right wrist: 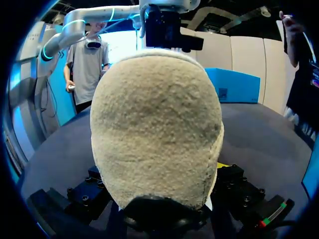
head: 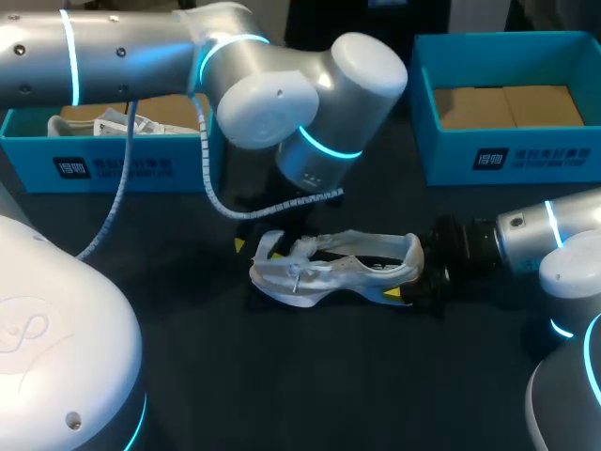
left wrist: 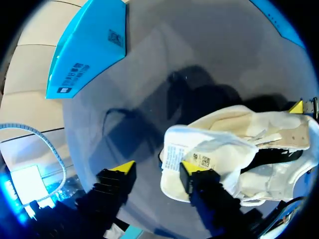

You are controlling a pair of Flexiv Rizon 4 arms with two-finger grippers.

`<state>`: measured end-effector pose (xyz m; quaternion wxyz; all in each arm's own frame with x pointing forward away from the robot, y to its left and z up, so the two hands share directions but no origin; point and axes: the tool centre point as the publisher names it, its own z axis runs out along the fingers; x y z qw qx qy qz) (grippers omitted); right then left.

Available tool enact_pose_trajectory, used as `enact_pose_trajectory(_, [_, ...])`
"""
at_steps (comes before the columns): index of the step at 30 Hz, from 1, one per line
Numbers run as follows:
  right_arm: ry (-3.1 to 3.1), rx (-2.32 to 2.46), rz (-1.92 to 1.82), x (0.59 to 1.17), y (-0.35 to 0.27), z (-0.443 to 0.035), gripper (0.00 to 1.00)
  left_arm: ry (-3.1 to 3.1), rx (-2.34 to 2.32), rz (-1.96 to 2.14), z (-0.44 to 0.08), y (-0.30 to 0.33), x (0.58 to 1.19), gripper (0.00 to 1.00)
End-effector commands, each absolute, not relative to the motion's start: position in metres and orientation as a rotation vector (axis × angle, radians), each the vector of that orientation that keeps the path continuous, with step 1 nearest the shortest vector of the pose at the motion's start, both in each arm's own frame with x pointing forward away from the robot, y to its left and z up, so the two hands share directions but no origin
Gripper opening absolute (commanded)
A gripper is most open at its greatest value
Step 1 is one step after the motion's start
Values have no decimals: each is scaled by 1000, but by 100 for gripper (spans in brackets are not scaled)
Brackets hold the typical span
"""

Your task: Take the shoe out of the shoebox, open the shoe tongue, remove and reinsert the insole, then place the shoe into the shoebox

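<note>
On table (head: 282, 395): 1 shoe (head: 329, 268), R claw (head: 413, 274) gripping heel, 2 shoeboxes (head: 103, 167) (head: 512, 158) behind.

The shoe (head: 333, 268) is soft white cloth, and up close its heel (right wrist: 157, 129) looks rough and fuzzy, almost like felt. The counter (head: 282, 376) is dark and matt. The shoebox (head: 507, 155) is smooth blue cardboard outside and plain brown inside. The left arm (head: 282, 94) has a smooth, glossy shell, silvery and white, that catches the light.
</note>
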<state>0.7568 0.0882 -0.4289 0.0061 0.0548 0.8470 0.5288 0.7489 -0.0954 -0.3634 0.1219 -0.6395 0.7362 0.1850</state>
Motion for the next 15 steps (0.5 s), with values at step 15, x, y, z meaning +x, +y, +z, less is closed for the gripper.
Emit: enact_pose_trajectory(15, [2653,174,1650,760,92,-435,0,2326,-1726,423,-349,-98,745,100])
